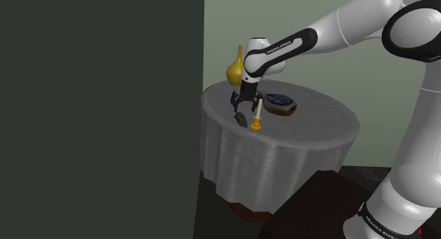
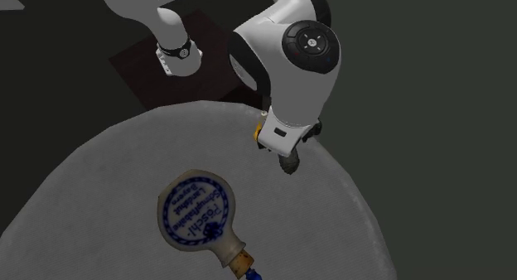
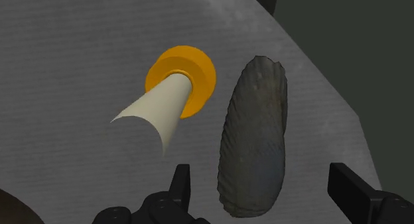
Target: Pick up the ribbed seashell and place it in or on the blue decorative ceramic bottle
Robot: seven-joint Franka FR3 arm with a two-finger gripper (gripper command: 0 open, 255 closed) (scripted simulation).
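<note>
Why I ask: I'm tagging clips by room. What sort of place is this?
Probably a living or dining room corner in a house: a round table draped in a grey cloth, bearing a candle in an orange holder, a yellow vase and a decorated bottle lying flat.

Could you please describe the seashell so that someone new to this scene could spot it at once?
Find the round table draped in grey cloth; near its edge stands a white candle in an orange holder. The seashell lies flat beside it, under the open tool: a dark grey, ribbed oval, unlike the upright candle.
</note>
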